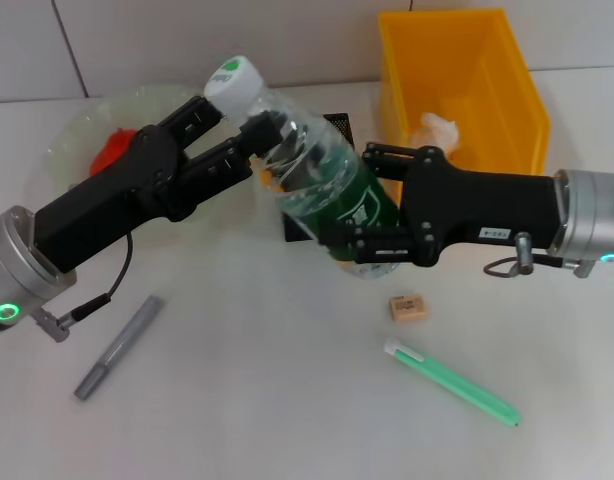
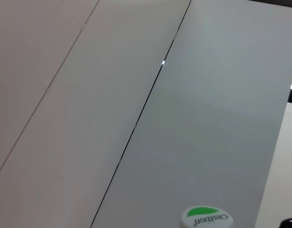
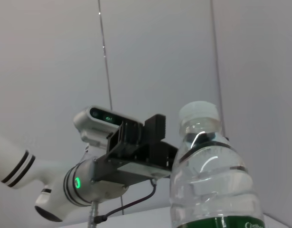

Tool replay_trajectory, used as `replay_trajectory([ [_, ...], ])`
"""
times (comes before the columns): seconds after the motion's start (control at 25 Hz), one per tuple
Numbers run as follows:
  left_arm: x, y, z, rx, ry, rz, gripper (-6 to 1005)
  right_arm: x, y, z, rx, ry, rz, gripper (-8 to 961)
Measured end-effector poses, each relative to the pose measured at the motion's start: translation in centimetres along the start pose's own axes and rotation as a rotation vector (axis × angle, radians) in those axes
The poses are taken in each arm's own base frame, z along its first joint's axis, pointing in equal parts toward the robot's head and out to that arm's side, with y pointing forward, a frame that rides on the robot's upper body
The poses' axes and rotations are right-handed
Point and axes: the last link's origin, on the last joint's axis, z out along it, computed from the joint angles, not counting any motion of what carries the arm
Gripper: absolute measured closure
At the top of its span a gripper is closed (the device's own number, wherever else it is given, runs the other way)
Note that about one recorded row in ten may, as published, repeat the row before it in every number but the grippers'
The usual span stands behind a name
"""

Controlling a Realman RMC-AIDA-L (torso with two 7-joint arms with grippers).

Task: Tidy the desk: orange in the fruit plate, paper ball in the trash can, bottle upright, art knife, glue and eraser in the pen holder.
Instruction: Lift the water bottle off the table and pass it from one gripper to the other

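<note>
Your two arms meet over the white counter (image 1: 287, 400), sharing the bottle (image 1: 322, 190) between them. Behind the right end effector (image 1: 372, 225) stands the yellow trash can (image 1: 507, 90), the paper ball (image 1: 439, 128) already inside it. Behind the left end effector (image 1: 232, 135) sits the fruit plate (image 1: 77, 135), holding the orange (image 1: 112, 150). The right end effector is clamped around the bottle's green-labelled lower body, carrying it tilted; the left end effector's fingers close on its neck just under the white-green cap (image 1: 232, 80), likely to steady it for standing upright. The pen holder (image 1: 337, 125) is mostly hidden behind the bottle. Below the right end effector lie a green pen-shaped tool (image 1: 452, 385) and the eraser (image 1: 408, 308); a grey pen-shaped tool (image 1: 117, 347) lies below the left.
</note>
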Motion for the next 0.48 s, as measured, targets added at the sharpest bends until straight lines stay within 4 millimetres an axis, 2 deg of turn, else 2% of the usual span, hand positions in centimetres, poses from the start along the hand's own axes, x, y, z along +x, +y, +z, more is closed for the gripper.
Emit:
replay_trajectory([
  [0.2, 0.0, 0.0, 0.1, -0.002, 0.002, 0.009, 216, 0.2, 0.2, 1.0, -0.029, 0.011, 0.003, 192],
  [0.48, 0.1, -0.1, 0.1, 0.001, 0.009, 0.008, 218, 0.1, 0.2, 1.3, -0.040, 0.011, 0.002, 192],
])
